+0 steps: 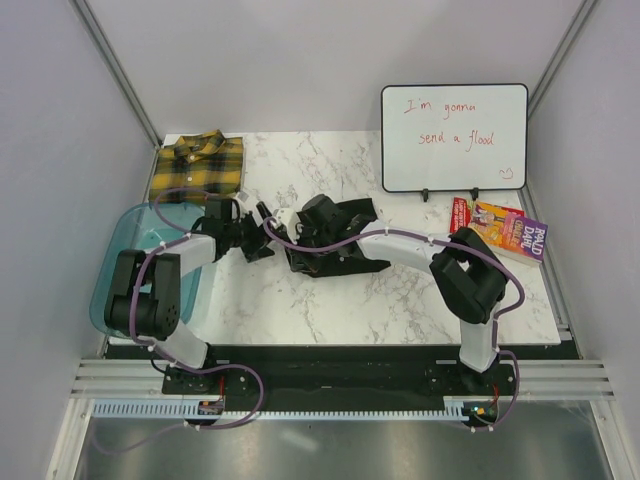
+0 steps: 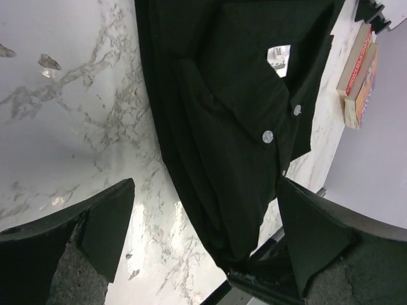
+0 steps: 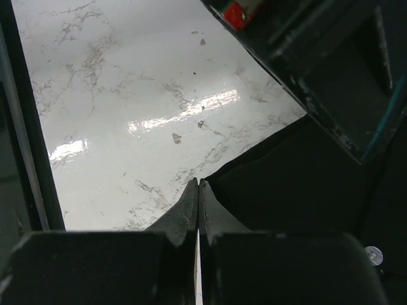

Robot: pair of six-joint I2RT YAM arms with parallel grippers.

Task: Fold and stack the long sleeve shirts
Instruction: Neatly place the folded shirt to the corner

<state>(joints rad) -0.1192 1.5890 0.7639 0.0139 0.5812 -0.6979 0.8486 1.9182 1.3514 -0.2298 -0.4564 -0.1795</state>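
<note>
1. While the plain black cloth button-up shirt (image 2: 229,127) lies bunched in the middle of the counter, with small white buttons (image 2: 268,135) along an overlapped edge, it looks only part folded: lumpy, not a neat rectangle.
2. The yellow-and-black plaid collared shirt (image 1: 200,165) sits well behind and to the left of the black shirt, folded flat. One shirt seems done. Finishing the black one and stacking the pair are left, I judge.
3. The left pincer (image 2: 205,190) hangs just over the black shirt, released, with its fingers spread wide. The right pincer (image 3: 198,190) is clenched, its tips meeting at the black shirt's edge. I cannot tell whether they nip any cloth.
4. Under the black shirt is a glossy white marble-patterned counter (image 1: 330,300) that catches the light.
5. A translucent blue plastic tub (image 1: 115,260) sits to the left of the black shirt and a colourful paperback book (image 1: 500,228) to its right. Behind and to the right stands a whiteboard with red handwriting (image 1: 455,137). Pale walls close in the space.
</note>
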